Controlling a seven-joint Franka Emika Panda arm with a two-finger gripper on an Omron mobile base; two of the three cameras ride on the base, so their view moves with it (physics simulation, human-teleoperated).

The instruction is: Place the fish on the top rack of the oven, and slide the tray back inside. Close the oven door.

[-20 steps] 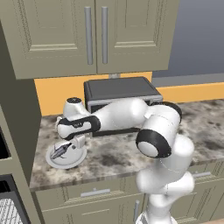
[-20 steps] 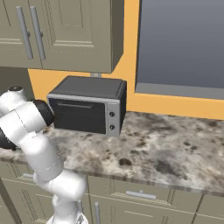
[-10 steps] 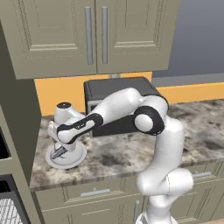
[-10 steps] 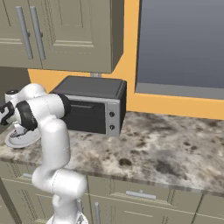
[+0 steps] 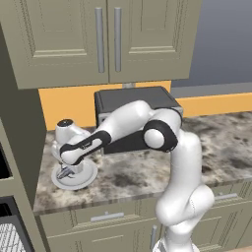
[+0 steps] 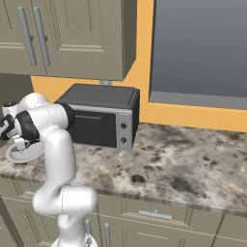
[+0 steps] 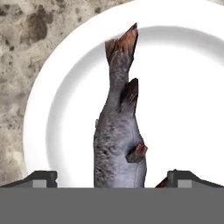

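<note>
The fish, dark grey with a reddish pointed tail, lies on a round white plate on the speckled counter. My gripper is open just above it. One fingertip stands on each side of the fish's body, and neither touches it. From the left base view my gripper hangs low over the plate at the counter's left end. A silver wire rack shows at the lower left edge, below the oven's dark front. The oven door is out of view.
A dark boxy toaster oven stands on the counter behind my arm, also seen as the toaster oven. Wall cabinets hang above it. A tall cabinet side bounds the counter on the left. Drawers run below the counter edge.
My arm has stretched further left and down, bringing the hand low over the plate and the fish. The jaws have stayed wide apart.
</note>
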